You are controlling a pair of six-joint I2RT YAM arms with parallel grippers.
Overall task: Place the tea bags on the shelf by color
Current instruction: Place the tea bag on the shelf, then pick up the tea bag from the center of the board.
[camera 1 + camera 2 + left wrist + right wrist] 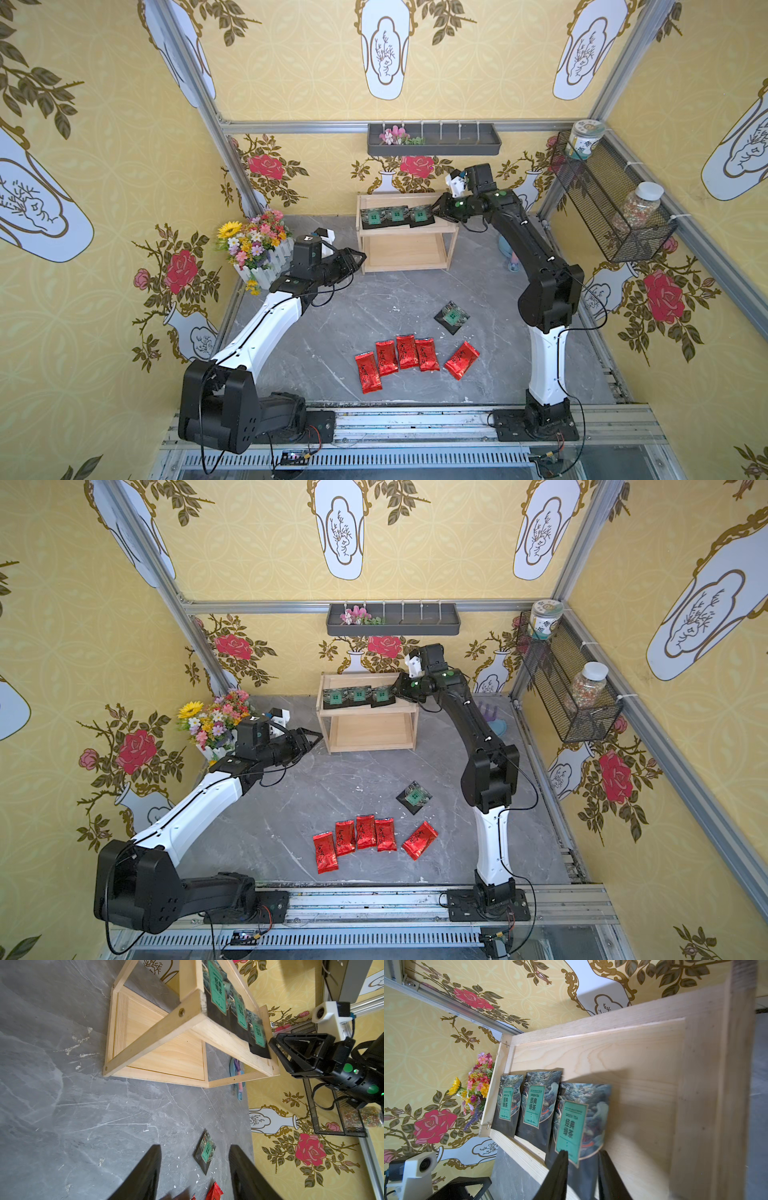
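Black tea bags [395, 215]: three, in a row on the top tier of the shelf [407, 233]. Fourth black tea bag [452, 318]: flat on the table [340, 324]. Red tea bags [407, 353]: five, on the table in front of it. My right gripper [436, 210]: at the nearest shelved bag's edge, fingers slightly parted. My left gripper [361, 257]: near the shelf, fingers apart, empty.

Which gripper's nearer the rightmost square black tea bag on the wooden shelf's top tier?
Right. The right gripper straddles the square black tea bag at its edge, jaws parted, on the light wooden shelf. The left gripper hangs open, apart, beside the shelf's front left corner.
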